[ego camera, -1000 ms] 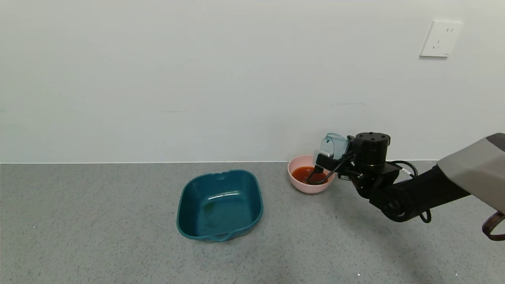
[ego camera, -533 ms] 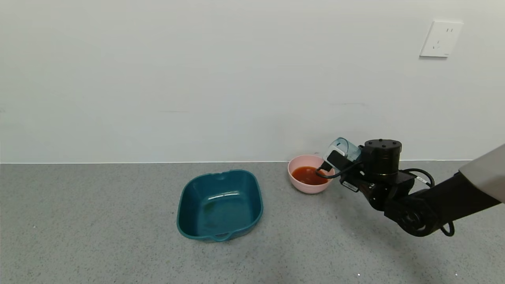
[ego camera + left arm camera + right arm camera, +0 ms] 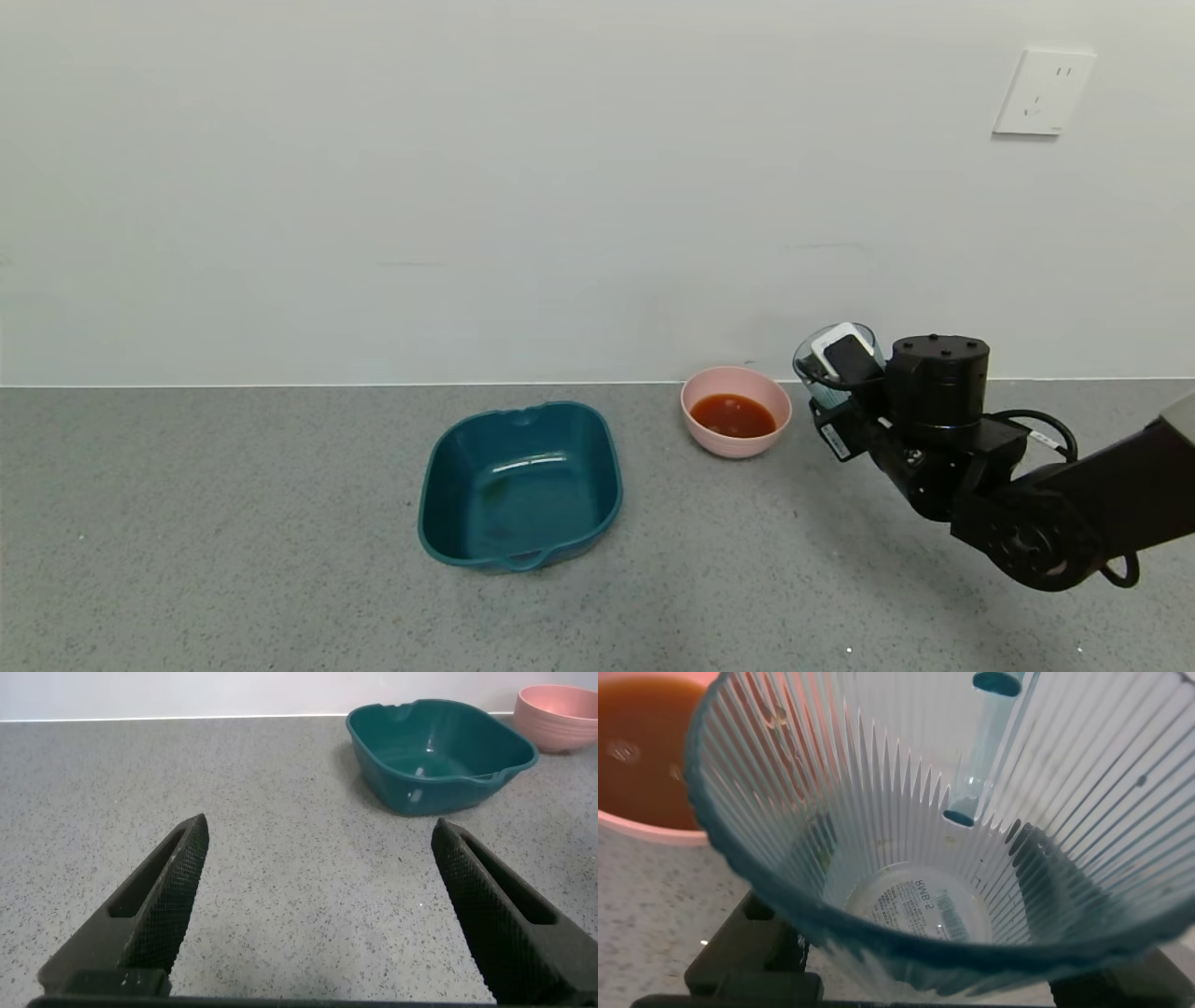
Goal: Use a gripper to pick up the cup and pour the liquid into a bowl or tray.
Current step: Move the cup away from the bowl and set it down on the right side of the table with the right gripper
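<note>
My right gripper point(image 3: 837, 366) is shut on the translucent blue-grey cup point(image 3: 825, 362), held nearly upright just right of the pink bowl point(image 3: 702, 426) and above the table. The right wrist view looks into the cup point(image 3: 924, 831), which is empty, with a label showing through its base. The reddish-brown liquid point(image 3: 733, 415) lies in the pink bowl and also shows in the right wrist view point(image 3: 640, 751). My left gripper point(image 3: 320, 882) is open and empty, low over bare table left of the tray. The pink bowl also shows in the left wrist view point(image 3: 559, 706).
A dark teal tray point(image 3: 520, 485) with handles stands empty left of the bowl, also in the left wrist view point(image 3: 439, 751). The grey speckled table point(image 3: 233, 523) meets a white wall behind. A wall socket point(image 3: 1044, 91) is at upper right.
My right gripper has drawn back to the right from over the bowl and turned the cup from tipped over the bowl to nearly upright. The bowl is now uncovered.
</note>
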`<action>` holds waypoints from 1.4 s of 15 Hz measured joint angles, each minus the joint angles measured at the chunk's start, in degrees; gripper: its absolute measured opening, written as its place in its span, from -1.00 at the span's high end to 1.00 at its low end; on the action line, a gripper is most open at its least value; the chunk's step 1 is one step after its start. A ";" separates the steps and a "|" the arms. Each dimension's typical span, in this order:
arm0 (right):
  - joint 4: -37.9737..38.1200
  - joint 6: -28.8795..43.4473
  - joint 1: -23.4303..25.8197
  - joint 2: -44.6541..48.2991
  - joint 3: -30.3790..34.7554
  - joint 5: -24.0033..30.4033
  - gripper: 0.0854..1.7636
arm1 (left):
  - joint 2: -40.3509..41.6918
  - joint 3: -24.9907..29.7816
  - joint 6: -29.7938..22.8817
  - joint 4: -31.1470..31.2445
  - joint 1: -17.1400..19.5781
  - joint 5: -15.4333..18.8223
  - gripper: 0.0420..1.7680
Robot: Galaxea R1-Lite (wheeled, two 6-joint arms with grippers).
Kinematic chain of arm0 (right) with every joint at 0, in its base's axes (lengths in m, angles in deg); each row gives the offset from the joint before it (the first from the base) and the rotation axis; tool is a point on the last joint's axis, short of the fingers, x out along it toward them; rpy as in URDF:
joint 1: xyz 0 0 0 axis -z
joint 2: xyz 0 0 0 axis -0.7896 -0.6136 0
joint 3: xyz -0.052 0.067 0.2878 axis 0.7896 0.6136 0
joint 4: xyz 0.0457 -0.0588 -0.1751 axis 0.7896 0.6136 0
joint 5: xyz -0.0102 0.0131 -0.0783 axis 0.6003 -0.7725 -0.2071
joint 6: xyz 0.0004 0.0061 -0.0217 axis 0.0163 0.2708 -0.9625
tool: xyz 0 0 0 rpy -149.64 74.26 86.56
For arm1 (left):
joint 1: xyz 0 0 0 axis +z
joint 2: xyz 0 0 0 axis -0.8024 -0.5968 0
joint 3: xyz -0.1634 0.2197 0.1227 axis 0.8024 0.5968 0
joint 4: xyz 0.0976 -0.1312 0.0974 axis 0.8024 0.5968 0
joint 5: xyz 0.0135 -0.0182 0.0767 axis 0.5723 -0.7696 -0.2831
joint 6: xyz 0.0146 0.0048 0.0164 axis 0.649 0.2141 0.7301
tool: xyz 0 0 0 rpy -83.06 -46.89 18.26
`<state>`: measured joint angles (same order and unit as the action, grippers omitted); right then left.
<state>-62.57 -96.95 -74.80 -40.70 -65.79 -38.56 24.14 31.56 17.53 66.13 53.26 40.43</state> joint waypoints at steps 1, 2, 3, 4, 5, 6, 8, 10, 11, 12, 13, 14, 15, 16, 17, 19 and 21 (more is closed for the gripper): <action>0.00 2.73 0.00 0.66 0.22 -0.20 -0.53 | 0.00 0.00 0.00 0.00 0.00 0.00 -0.94; 0.02 5.77 -0.04 1.34 0.35 -0.46 -0.52 | 0.00 0.00 0.00 0.00 0.00 0.00 -0.94; 0.06 8.52 -0.11 1.90 0.41 -0.56 -0.52 | 0.00 0.00 0.00 0.00 0.00 0.00 -0.94; 0.05 11.28 -0.20 2.34 0.57 -0.61 -0.52 | 0.00 0.00 0.00 0.00 0.00 0.00 -0.94; -0.02 14.04 -0.30 2.69 0.72 -0.59 -0.52 | 0.00 0.00 0.00 0.00 0.00 0.00 -0.94; -0.13 16.49 -0.48 2.93 0.93 -0.61 -0.52 | 0.00 0.00 0.00 0.00 0.00 0.00 -0.94; -0.37 20.49 -0.91 3.23 1.38 -0.59 -0.52 | 0.00 0.00 0.00 0.00 0.00 0.00 -0.94; -0.44 23.38 -0.83 3.33 2.23 -0.66 -0.52 | 0.00 0.00 0.00 0.00 0.00 0.00 -0.94; -0.44 24.34 -0.48 3.30 2.69 -0.63 -0.52 | 0.00 0.00 0.00 0.00 0.00 0.00 -0.94; -0.39 25.17 -0.06 3.30 3.15 -0.56 -0.52 | 0.00 0.00 0.00 0.00 0.00 0.00 -0.94; -0.46 26.08 0.57 3.30 3.47 -0.28 -0.52 | 0.00 0.00 0.00 0.00 0.00 0.00 -0.94; -0.55 26.76 1.46 3.28 3.69 0.90 -0.52 | 0.00 0.00 0.00 0.00 0.00 0.00 -0.94; -1.07 27.39 2.51 3.25 3.85 2.39 -0.52 | 0.00 0.00 0.00 0.00 0.00 0.00 -0.94; -2.32 27.83 3.69 3.15 4.10 3.52 -0.52 | 0.00 0.00 0.00 0.00 0.00 0.00 -0.94; -4.00 28.05 5.02 2.80 4.41 4.52 -0.52 | 0.00 0.00 0.00 0.00 0.00 0.00 -0.94; -6.28 28.05 7.55 1.66 5.07 6.47 -0.52 | 0.00 0.00 0.00 0.00 0.00 0.00 -0.94; -7.36 28.05 10.12 0.07 5.34 8.33 -0.52 | 0.00 0.00 0.00 0.00 0.00 0.00 -0.94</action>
<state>-69.93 -68.90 -64.68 -40.62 -60.45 -30.23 24.14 31.56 17.53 66.13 53.26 40.43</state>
